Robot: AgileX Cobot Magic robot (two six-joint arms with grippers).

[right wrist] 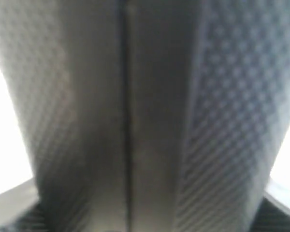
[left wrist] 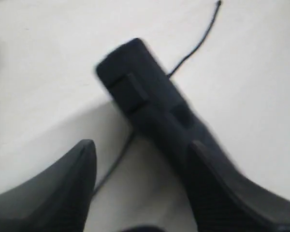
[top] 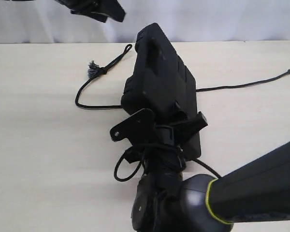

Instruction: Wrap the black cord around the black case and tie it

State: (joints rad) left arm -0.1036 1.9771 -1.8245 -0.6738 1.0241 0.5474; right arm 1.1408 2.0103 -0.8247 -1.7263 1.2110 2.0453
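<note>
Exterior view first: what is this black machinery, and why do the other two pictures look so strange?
It is a robot with two arms, each ending in a pincer-like tool. The exterior view overlooks the pale table; the other pictures come from cameras on the wrists, very close up. A long thin black braided cord with a frayed tuft lies there, partly hidden by a black textured rectangular case standing on edge. The right tool appears to clamp the case, which fills its camera. The left tool hangs open above, holding nothing.
</note>
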